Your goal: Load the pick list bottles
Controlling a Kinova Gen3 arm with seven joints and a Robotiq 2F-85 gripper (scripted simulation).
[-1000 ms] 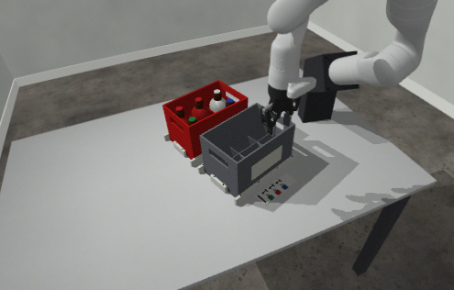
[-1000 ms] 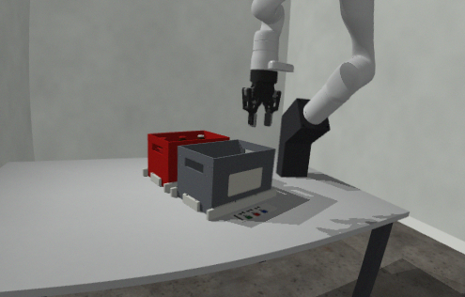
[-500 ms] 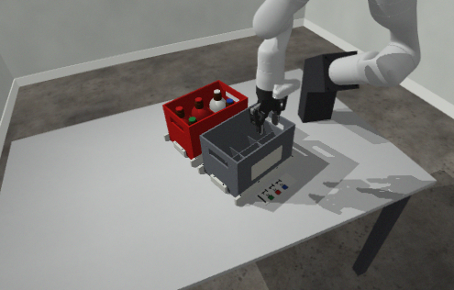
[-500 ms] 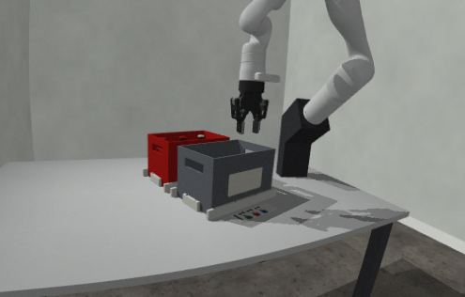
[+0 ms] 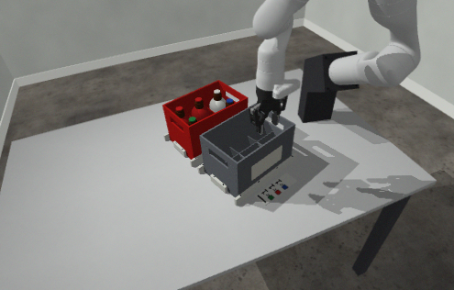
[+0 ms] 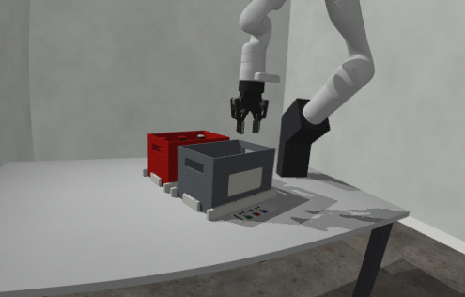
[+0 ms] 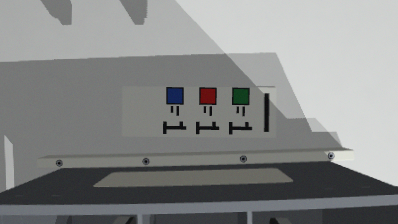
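The red crate (image 5: pixel 179 136) (image 6: pixel 161 163) holds several standing bottles: a white one (image 5: pixel 217 105), red ones (image 5: pixel 199 111), a green-capped one (image 5: pixel 192 120) and a blue-capped one (image 5: pixel 229 101). The grey crate (image 5: pixel 220 172) (image 6: pixel 198 184) (image 7: pixel 200 206) stands upright beside it; no bottle shows in it, only dividers. The pick list (image 5: pixel 274 189) (image 6: pixel 251 213) (image 7: pixel 145 112) lies in front of the grey crate. Read with its bar on top, it shows green 1, red 1, blue 1. My gripper (image 5: pixel 267 126) (image 6: pixel 248 131) is partly open and empty, above the grey crate, fingers down.
Low white stops (image 5: pixel 218 184) (image 6: pixel 191 202) (image 7: pixel 200 156) sit along the crates' bases. The crates stand close together, the red one behind. The black robot base (image 5: pixel 316 98) (image 6: pixel 294 146) stands to the right. Arm and crate shadows fall on the table (image 5: pixel 107 206) (image 6: pixel 86 226).
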